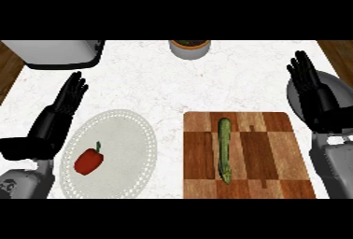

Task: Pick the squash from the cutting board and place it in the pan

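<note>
A long thin green squash (224, 149) lies lengthwise on the wooden cutting board (265, 154) at the lower right of the counter. Behind my right hand a grey pan (336, 86) shows at the right edge, mostly hidden by the hand. My right hand (318, 100) is open with fingers straight, pointing away, to the right of the board and apart from the squash. At the left edge my left hand (59, 112) is open too, fingers straight, beside a white plate.
A white lace-rimmed plate (131, 121) at the lower left holds a red bell pepper (89, 160). A grey appliance (59, 52) stands at the back left. A grey pot (189, 48) with a dark inside sits at the back centre. Wooden floor shows beyond both counter sides.
</note>
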Controlling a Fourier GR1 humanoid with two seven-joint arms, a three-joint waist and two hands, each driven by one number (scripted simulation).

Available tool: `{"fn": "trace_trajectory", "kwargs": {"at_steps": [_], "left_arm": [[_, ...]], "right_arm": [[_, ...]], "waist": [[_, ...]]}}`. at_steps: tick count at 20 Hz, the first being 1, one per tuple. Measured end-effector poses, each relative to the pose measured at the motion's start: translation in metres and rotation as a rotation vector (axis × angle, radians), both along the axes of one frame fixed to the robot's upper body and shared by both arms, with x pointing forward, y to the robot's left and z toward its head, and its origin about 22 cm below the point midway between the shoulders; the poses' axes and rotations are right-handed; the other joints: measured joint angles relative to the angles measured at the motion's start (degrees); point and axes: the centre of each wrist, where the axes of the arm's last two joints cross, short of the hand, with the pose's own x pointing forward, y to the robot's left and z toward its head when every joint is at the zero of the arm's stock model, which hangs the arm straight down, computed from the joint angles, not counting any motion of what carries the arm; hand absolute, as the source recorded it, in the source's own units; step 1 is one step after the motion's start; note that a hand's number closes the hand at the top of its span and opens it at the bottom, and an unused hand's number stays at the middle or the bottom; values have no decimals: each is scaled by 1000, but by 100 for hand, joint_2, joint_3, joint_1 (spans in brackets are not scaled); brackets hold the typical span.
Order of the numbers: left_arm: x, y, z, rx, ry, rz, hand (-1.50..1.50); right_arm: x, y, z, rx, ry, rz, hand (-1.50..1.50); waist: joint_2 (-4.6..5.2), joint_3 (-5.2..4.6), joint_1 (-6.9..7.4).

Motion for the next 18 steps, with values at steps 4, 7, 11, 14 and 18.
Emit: {"fn": "trace_trajectory", "kwargs": {"at_steps": [4,7,11,14,18], "left_arm": [[-2,-18,-12,-26,3,-2,0],[-8,-34,-23,-64,26,5,0],[-22,-58,-44,-105,72,1,0],[-29,-69,-47,-115,78,4,0],[-28,-68,-46,-119,81,7,0]], "right_arm": [[-2,7,4,70,-37,160,150],[-2,7,6,22,-54,269,150],[-34,-20,-27,17,-8,211,-150],[-58,-45,-43,-27,-13,252,-150],[-65,-67,-32,-161,-40,270,-150]], "waist": [[13,-10,108],[19,-22,151],[13,-21,116],[11,-20,124],[13,-20,138]]}}
